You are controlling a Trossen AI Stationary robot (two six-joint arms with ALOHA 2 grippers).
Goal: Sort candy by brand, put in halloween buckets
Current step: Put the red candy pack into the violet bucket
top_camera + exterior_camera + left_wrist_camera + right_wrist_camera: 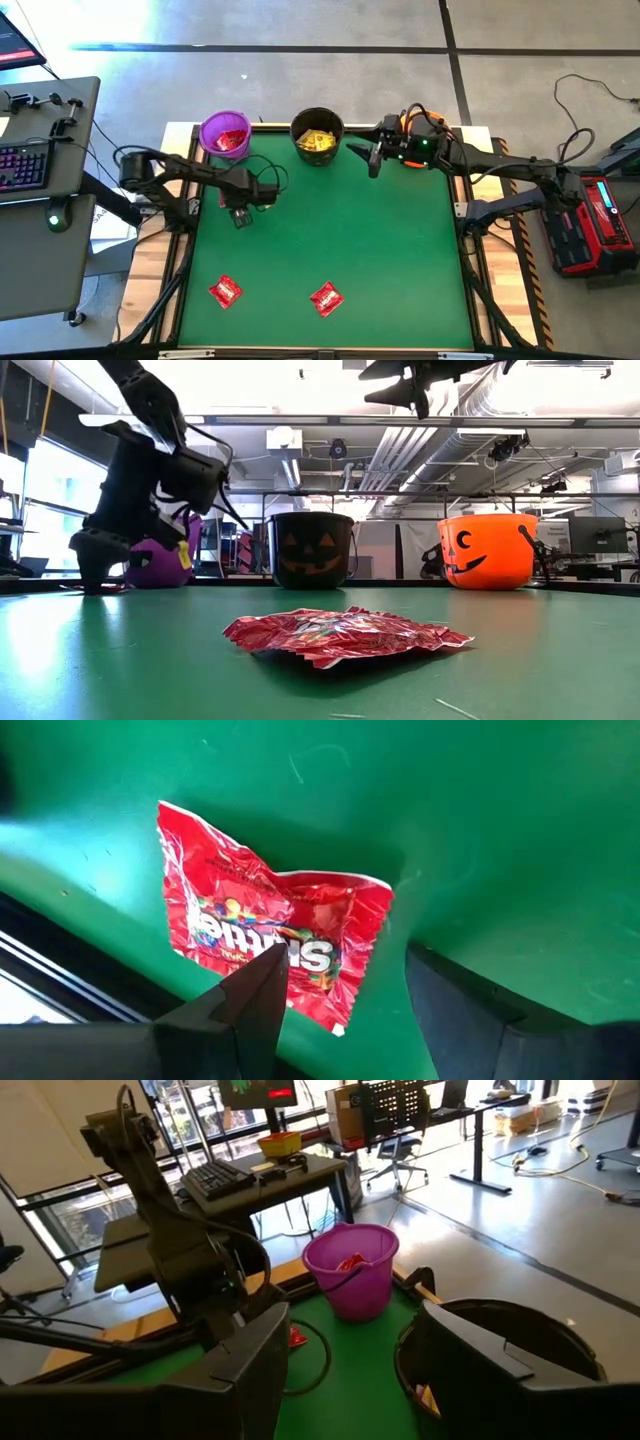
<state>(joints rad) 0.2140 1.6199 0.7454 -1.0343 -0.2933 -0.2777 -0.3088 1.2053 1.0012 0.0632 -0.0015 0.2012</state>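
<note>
Under left hand [340,1010], fingers apart: red packet [270,935] flat on desk [340,240], toward 9 o'clock edge. Looks light, crinkly, slippery; best pinched across crumpled middle. Right hand [372,158], likewise apart, near black bucket [317,135].

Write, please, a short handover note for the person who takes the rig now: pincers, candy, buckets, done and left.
Left pincer: open, just above a red packet near the mat's left edge, nothing held.
Right pincer: open, empty, waiting high beside the black bucket.
Done: red candy sits in the purple bucket, yellow candy in the black one.
The orange bucket shows clearly only in the low view.
Left: three red packets on the mat, two at the front.
</note>
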